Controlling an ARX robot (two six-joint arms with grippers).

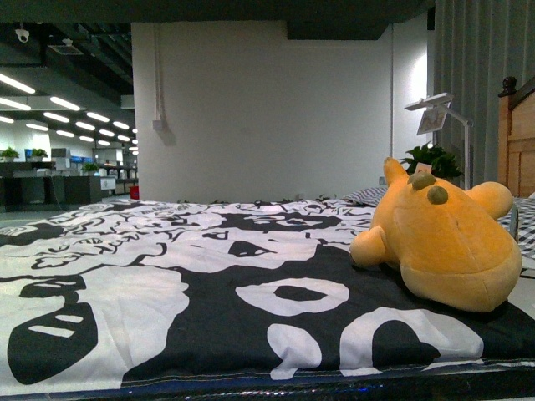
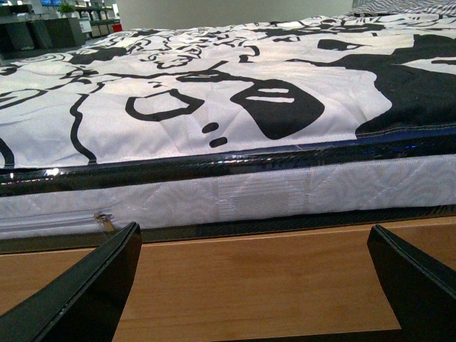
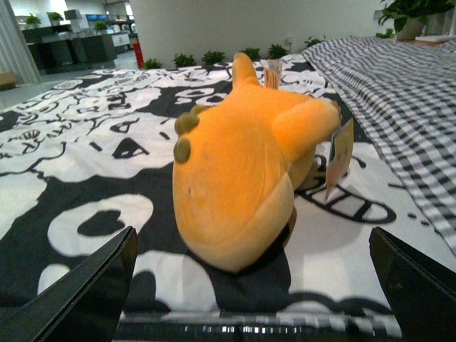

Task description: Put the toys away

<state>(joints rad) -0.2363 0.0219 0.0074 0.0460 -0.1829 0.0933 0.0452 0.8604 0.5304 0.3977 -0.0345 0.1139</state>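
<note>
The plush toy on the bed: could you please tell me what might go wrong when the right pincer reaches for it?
The plush toy is plump and rounded, so the open right pincer may pinch only a fold and slip off. Its hanging tag could be caught instead. Closing low might also grab the patterned cover beneath it.

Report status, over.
Left gripper open, empty, facing mattress side. Right gripper open, plush toy straight ahead. Toy lies on bedspread, untouched. No obstruction seen.
</note>
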